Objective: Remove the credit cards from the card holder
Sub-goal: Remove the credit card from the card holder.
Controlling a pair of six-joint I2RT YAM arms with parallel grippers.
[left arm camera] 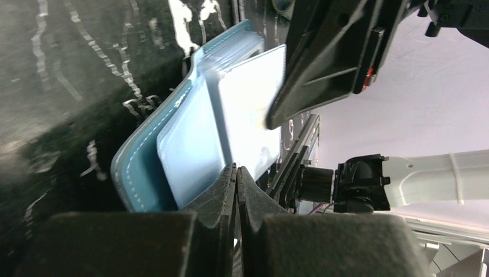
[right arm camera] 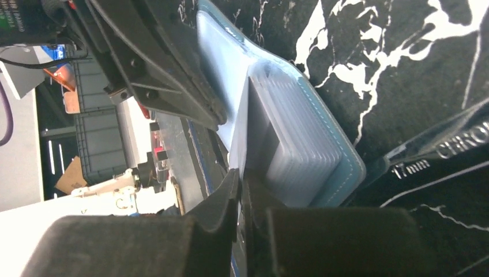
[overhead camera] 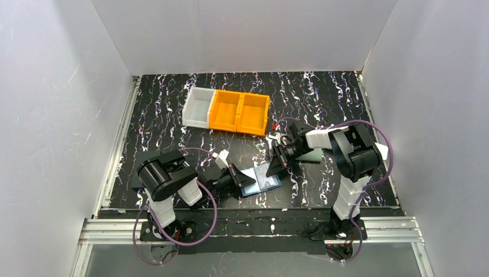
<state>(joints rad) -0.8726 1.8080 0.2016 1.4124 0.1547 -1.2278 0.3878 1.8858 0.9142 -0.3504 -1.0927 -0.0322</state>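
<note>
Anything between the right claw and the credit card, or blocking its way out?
A clear sleeve page of the card holder: the right claw pinches it by its edge. The left claw sits shut at the card holder's opposite side.

Black marbled table carries a white bin, two orange bins and the open blue card holder

White walls stand on three sides of a black worktop with white marble streaks, under even light.

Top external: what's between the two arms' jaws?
The open blue card holder, lying on the table. The top external view shows it best.
</note>
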